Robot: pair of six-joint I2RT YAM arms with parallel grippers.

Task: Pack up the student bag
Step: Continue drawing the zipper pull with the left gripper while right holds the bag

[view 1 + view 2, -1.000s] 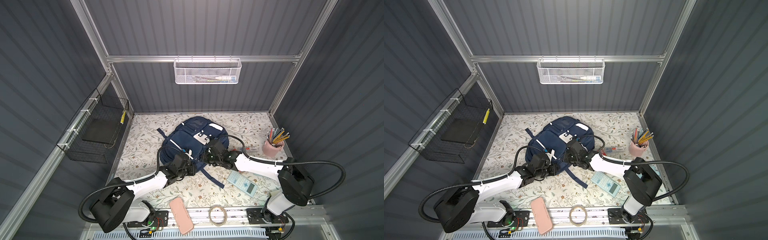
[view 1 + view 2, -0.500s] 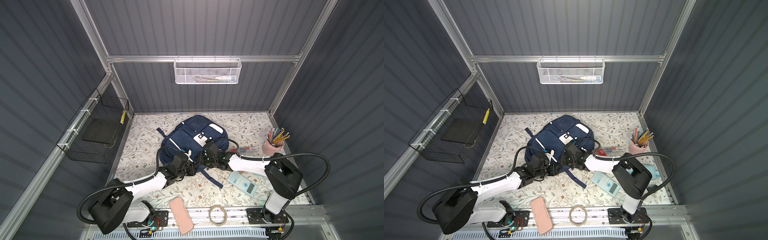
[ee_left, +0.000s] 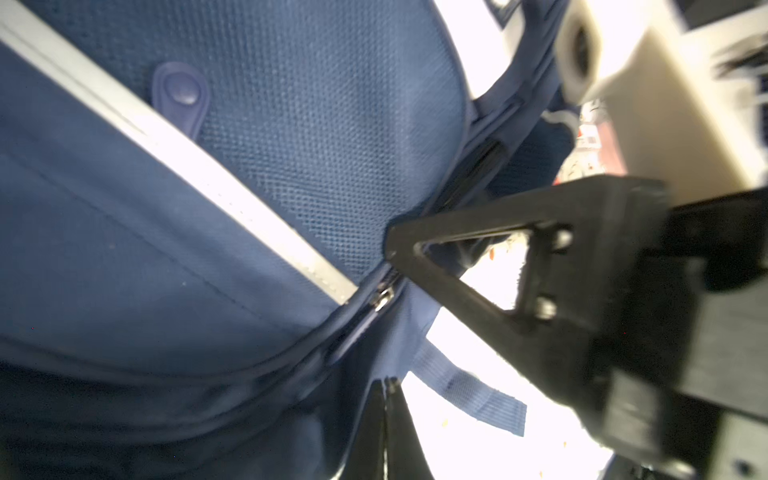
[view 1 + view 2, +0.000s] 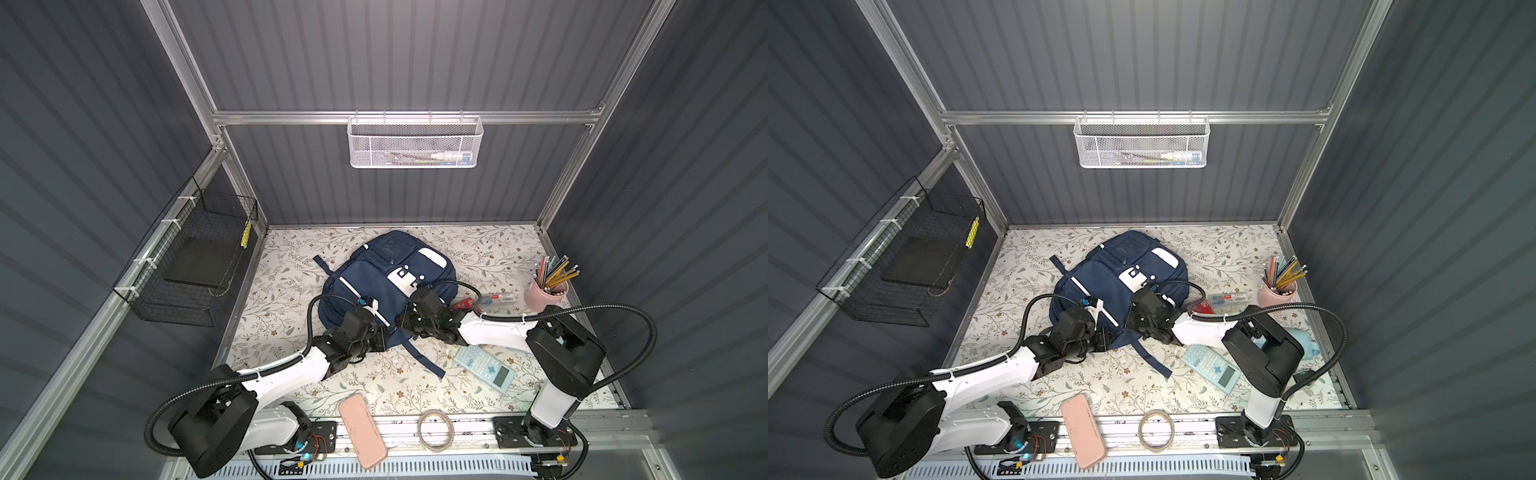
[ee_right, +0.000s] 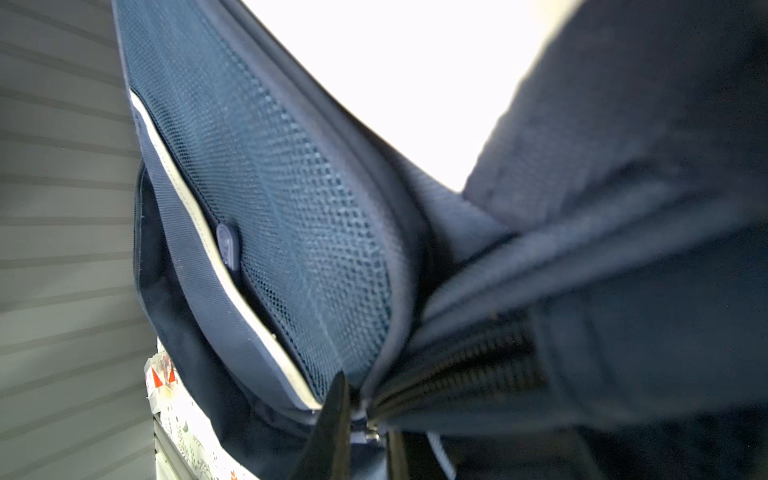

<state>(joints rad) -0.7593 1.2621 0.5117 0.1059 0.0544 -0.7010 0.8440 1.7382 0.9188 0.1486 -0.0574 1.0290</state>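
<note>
Well, the big navy-blue fabric backpack [image 4: 386, 286] lies on the flowery table [image 4: 291, 266], its zip [image 5: 457, 374] partly open, I think. The left gripper [image 3: 386, 399] has its fingers together; the right gripper [image 5: 361, 415] has them slightly apart. The pink oblong case [image 4: 362, 430] waits outside.

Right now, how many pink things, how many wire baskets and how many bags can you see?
Pink things: 2, the case and the cup
Wire baskets: 2, the white basket and the black basket
Bags: 1, the student bag
Total: 5
</note>
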